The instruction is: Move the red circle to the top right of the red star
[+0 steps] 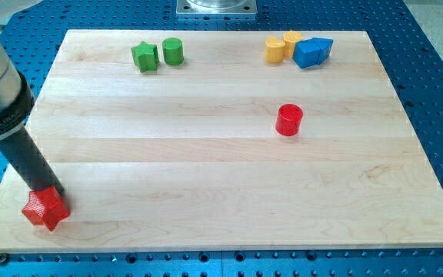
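Resting on end: red circle point(289, 120) stood upright as a short cylinder, its axis vertical, right of centre on the table point(206, 161).
Red star: point(45, 209) lay at the frame's lower left, well apart from the circle.
My tip: point(49, 194) touched the star's upper edge.
Hand: none fitted, only the rod, holding nothing.
Upper edge: green star point(144, 56), green cylinder point(173, 51), two yellow blocks point(281, 46), blue blocks point(312, 52).

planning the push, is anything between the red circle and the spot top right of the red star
Nothing visible. The board between the red circle and the red star is bare; the green, yellow and blue blocks sit along the view's top edge. My tip is at the star.
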You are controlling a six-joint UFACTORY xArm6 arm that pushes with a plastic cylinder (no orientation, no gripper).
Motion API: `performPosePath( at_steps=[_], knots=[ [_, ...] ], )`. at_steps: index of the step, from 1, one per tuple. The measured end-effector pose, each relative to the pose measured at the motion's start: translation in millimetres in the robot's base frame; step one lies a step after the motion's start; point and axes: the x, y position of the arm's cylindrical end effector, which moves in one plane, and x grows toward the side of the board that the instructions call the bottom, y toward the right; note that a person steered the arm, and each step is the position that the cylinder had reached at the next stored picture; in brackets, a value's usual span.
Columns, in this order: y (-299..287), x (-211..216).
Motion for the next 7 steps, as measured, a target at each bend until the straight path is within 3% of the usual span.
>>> performPosePath(
  at_steps=[1, 3, 4, 5, 6, 7],
  knots=[
    [48.5, 4.9],
    [262.7, -45.7],
    [414.2, -70.7],
    [439.1, -130.4],
    [373.1, -131.7],
    [273.5, -102.9]
  ],
)
